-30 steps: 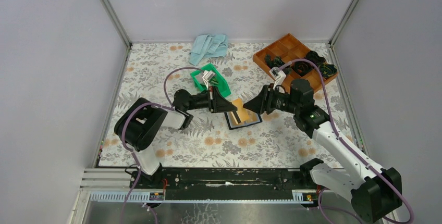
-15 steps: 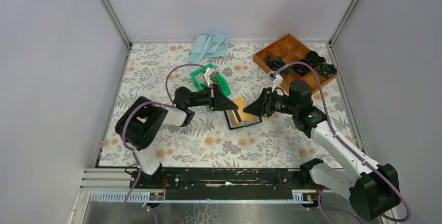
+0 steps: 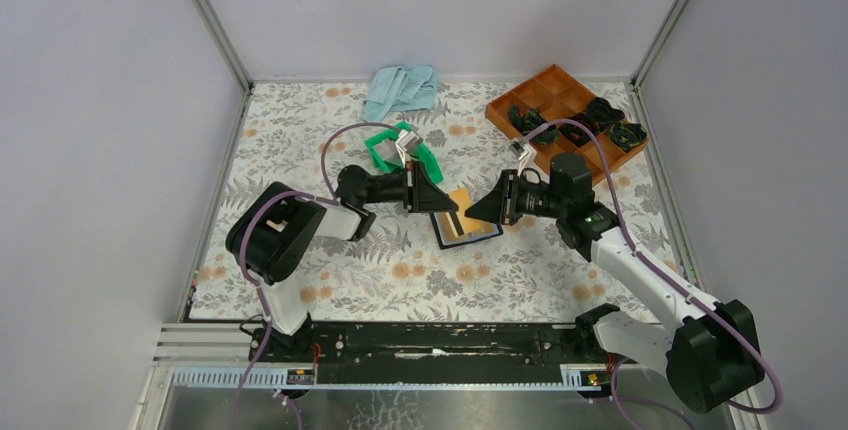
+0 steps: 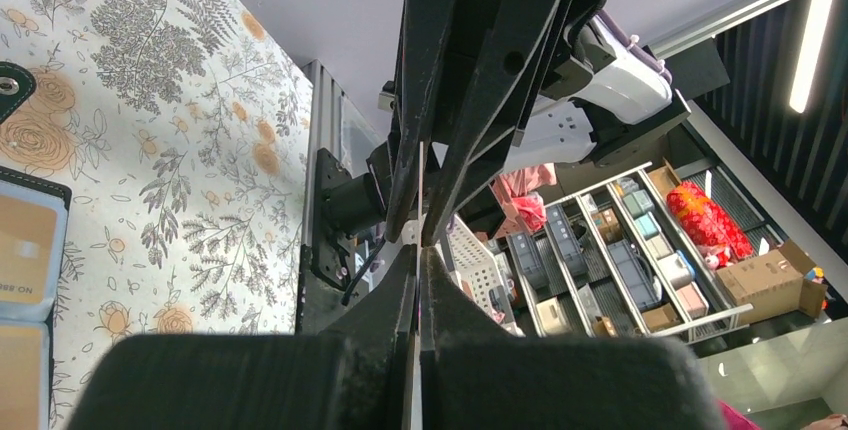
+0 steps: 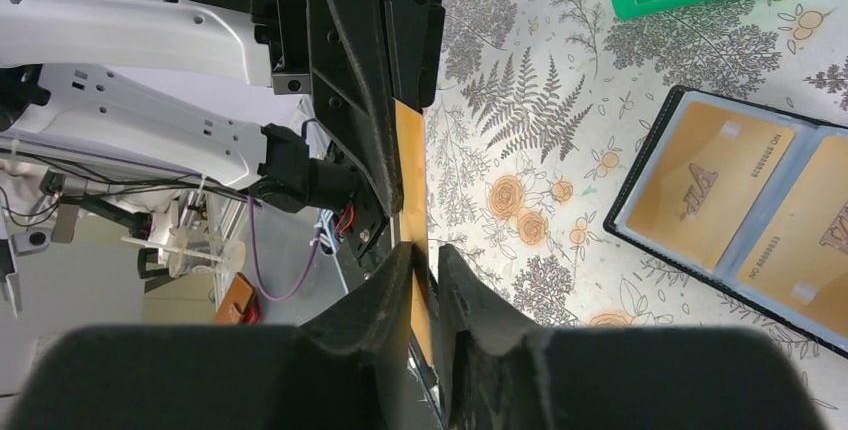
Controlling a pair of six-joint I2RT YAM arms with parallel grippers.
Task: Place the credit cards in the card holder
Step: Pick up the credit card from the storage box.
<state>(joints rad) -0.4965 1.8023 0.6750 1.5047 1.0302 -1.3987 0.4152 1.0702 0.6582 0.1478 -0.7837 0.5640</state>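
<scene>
The black card holder (image 3: 493, 234) lies open on the floral table, with two tan-gold credit cards (image 5: 705, 185) in its slots (image 5: 768, 212). Just above its left side my two grippers meet tip to tip. My left gripper (image 3: 441, 206) is shut on one more tan-gold credit card (image 5: 410, 170), which the left wrist view shows only as a thin pale edge (image 4: 420, 212). My right gripper (image 5: 425, 247) straddles the free end of that card. Its jaws are narrow, one finger against the card and a slim gap at the other.
A green bin (image 3: 427, 162) stands just behind the left gripper, with greyish cards (image 3: 398, 147) in it. A brown compartment tray (image 3: 553, 85) with dark items sits at the back right, and a light blue cloth (image 3: 402, 90) at the back middle.
My right gripper has stayed at the left gripper's tip, and its jaws have narrowed around the held card. The left gripper has stayed shut and at the same height.
</scene>
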